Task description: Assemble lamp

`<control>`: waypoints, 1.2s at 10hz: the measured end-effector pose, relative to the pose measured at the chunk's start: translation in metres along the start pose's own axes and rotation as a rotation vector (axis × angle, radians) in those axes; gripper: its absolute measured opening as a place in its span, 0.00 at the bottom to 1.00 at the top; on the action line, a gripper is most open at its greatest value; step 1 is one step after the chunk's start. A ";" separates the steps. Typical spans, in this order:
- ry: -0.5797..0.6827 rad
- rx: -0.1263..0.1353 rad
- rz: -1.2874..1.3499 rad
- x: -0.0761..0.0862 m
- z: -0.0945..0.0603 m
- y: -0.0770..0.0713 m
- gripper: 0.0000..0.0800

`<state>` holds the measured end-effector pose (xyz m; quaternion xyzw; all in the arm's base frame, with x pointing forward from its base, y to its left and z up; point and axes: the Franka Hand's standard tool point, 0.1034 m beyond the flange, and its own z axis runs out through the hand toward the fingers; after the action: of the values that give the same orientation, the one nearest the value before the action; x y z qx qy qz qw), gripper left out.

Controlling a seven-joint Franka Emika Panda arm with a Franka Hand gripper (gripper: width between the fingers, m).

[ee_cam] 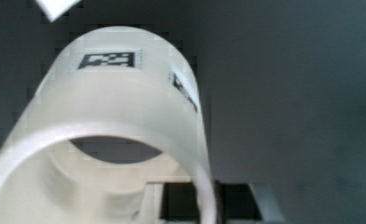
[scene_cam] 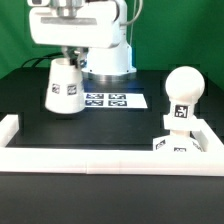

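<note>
The white conical shade (scene_cam: 62, 86) stands at the exterior view's left, narrow end up, with black tags on its side. My gripper (scene_cam: 68, 57) holds it by its top. In the wrist view the shade (ee_cam: 118, 110) fills the left half of the picture and its rim wall runs between my two dark fingers, so my gripper (ee_cam: 206, 200) is shut on that wall. I cannot tell whether the shade rests on the table or hangs just above it. The round bulb (scene_cam: 184, 88) stands upright by its stem on the square base block (scene_cam: 177, 144) at the exterior view's right.
The marker board (scene_cam: 108, 100) lies flat on the black table just right of the shade. A long white border rail (scene_cam: 90, 160) runs along the front, with short arms at both ends; the base block sits in its right corner. The robot's white body (scene_cam: 105, 55) stands behind.
</note>
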<state>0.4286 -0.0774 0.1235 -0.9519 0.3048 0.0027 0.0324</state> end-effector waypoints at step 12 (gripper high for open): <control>-0.014 0.026 0.133 0.001 -0.064 -0.074 0.06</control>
<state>0.4714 -0.0214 0.1922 -0.9289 0.3673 0.0076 0.0467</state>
